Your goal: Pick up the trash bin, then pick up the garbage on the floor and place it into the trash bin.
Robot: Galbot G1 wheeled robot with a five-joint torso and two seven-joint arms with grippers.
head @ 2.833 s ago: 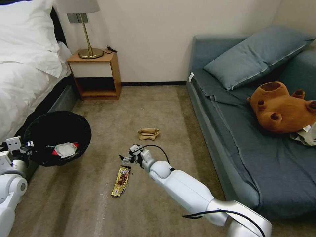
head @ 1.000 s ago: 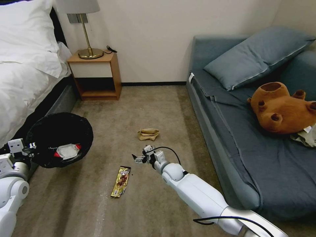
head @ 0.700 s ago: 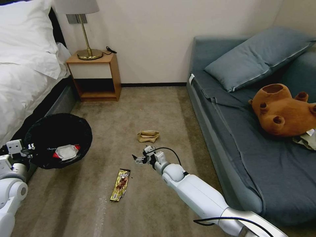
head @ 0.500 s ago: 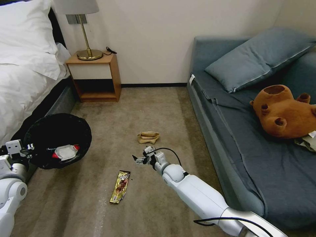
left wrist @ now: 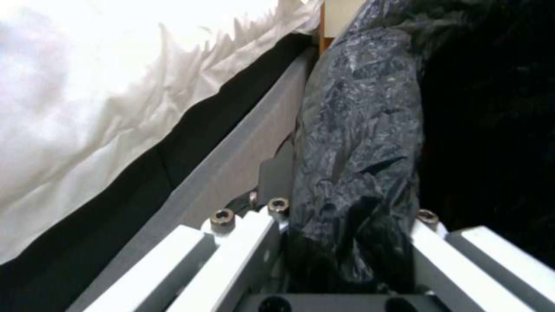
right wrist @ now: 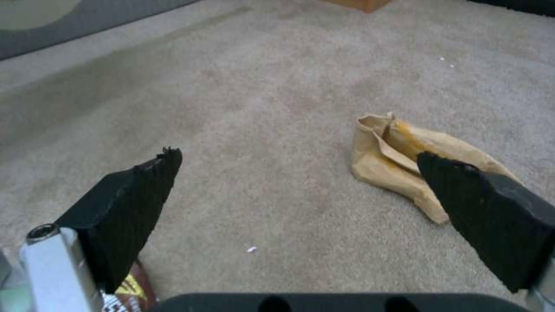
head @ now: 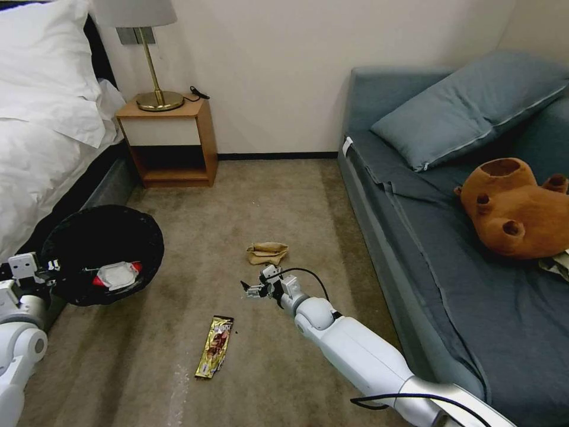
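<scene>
The left tool (head: 50,265) is clamped on the rim of the trash bin (head: 104,254), its two fingers pinching the fold of glossy black liner bag (left wrist: 358,143) between them, as the left wrist view shows. The bin is held off the carpet (head: 267,196) just beside the bed (head: 41,148), its mouth tipped toward the room. Inside the bin lies a red-and-white snack packet (head: 117,274).

The right tool (head: 251,289) hangs low over the carpet, well right of the bin, with its black fingers (right wrist: 130,203) spread wide and nothing between them. The tan paper bag (head: 267,252) lies crumpled on the carpet just beyond that tool, farther from the robot; in the right wrist view the bag (right wrist: 405,160) sits partly behind one finger, apart from the pads. The gold-brown candy wrapper (head: 215,346) lies flat on the carpet, nearer the robot than the paper bag and between the bin and the right arm.

Beyond the bin, a wooden nightstand (head: 169,142) carries a brass lamp (head: 155,77). A brown plush bear (head: 515,207) lies on the blue sofa (head: 427,237), far right of the bin.
</scene>
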